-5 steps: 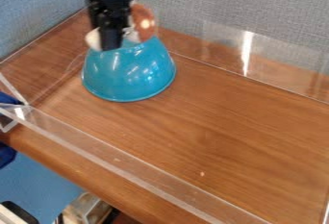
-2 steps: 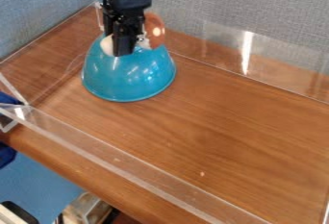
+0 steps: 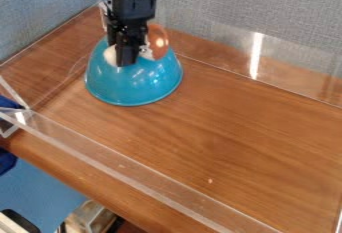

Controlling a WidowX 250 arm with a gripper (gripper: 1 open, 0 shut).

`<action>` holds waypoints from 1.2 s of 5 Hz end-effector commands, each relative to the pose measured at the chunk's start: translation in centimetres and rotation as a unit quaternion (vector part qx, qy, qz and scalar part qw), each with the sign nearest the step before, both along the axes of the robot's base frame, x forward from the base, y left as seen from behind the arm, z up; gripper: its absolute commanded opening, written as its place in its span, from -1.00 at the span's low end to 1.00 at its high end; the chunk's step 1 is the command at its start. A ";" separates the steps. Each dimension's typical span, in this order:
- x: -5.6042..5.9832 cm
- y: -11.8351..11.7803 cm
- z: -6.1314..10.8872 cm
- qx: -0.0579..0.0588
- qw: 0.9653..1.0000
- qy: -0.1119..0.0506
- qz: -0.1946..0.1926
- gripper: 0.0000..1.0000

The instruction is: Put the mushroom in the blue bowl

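Observation:
The blue bowl (image 3: 139,85) stands at the back left of the wooden table. Straight above its top, my black gripper (image 3: 127,57) points down. It is shut on the mushroom (image 3: 159,41). The orange-brown cap sticks out to the right of the fingers, and a cream bit shows on their left. The fingertips reach down to the bowl's top, and the mushroom hangs just above it. Whether the mushroom touches the bowl I cannot tell.
A clear acrylic wall (image 3: 134,182) rings the wooden tabletop (image 3: 227,127) on all sides. A grey backdrop stands behind. A blue object (image 3: 7,105) pokes in at the left edge outside the wall.
The gripper has come down and slightly to the right with the mushroom, from above the bowl's back edge to its top. The bowl has not moved.

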State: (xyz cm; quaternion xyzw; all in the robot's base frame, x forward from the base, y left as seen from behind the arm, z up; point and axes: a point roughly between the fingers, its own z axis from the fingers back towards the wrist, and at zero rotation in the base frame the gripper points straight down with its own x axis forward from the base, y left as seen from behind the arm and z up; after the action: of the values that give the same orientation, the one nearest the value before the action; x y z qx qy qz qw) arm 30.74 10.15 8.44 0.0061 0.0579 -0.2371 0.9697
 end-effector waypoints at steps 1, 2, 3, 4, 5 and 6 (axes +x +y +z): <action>1.1 0.3 0.0 0.008 1.000 -0.025 0.004 -1.00; 1.4 0.0 -1.3 0.008 1.000 -0.025 0.004 -1.00; 1.4 0.2 -0.9 0.007 1.000 -0.024 -0.017 -1.00; 1.4 0.5 -0.5 0.006 0.999 -0.023 -0.037 -1.00; 1.4 0.6 -0.2 0.006 0.998 -0.022 -0.059 -1.00; 1.7 -0.3 -1.0 0.005 0.998 -0.020 -0.065 -1.00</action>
State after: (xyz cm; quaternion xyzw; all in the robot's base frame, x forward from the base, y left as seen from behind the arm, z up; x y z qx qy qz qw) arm 31.38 10.09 7.53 0.0104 0.0576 -0.2890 0.9555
